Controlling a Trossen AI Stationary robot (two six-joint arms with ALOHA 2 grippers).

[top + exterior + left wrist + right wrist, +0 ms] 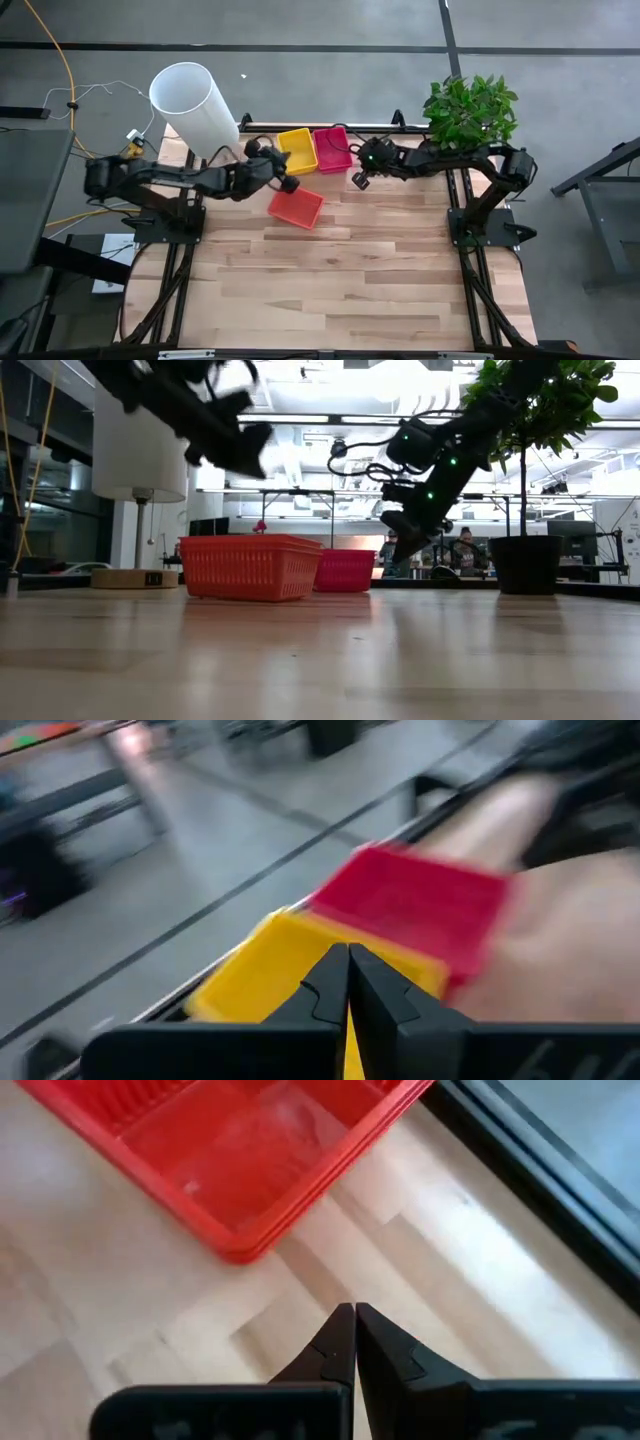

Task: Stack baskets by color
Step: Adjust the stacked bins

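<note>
Nowhere any legible writing on yellow basket (296,150) or magenta basket (332,148).

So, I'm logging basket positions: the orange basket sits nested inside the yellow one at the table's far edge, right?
No. In the high view the orange basket lies alone on the table, apart from the yellow basket, which is at the far edge beside the magenta basket.

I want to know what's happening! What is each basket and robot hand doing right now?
yellow basket: upright, empty, beside the magenta one.
magenta basket: upright, empty.
orange basket: on the table, apart.
left hand: shut, empty.
right hand: shut, empty.
</note>
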